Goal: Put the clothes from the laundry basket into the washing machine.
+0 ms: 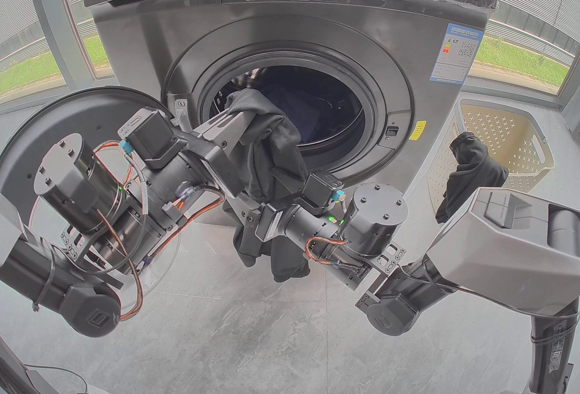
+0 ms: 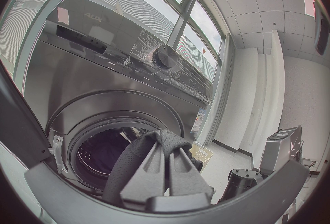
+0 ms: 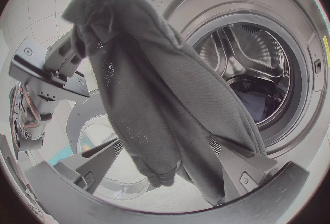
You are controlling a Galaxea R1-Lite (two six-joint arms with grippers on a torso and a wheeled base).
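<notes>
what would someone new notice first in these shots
A dark grey garment hangs from the left end effector, shut on it right at the open drum mouth of the washing machine. Beside the machine on the robot's right, another dark cloth drapes over the rim of the beige laundry basket.

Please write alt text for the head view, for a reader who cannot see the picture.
The left gripper holds a dark garment at the open mouth of the washing machine, with most of the cloth hanging down outside the drum. To the right of the machine is a laundry basket, with another dark garment draped over its rim.
</notes>
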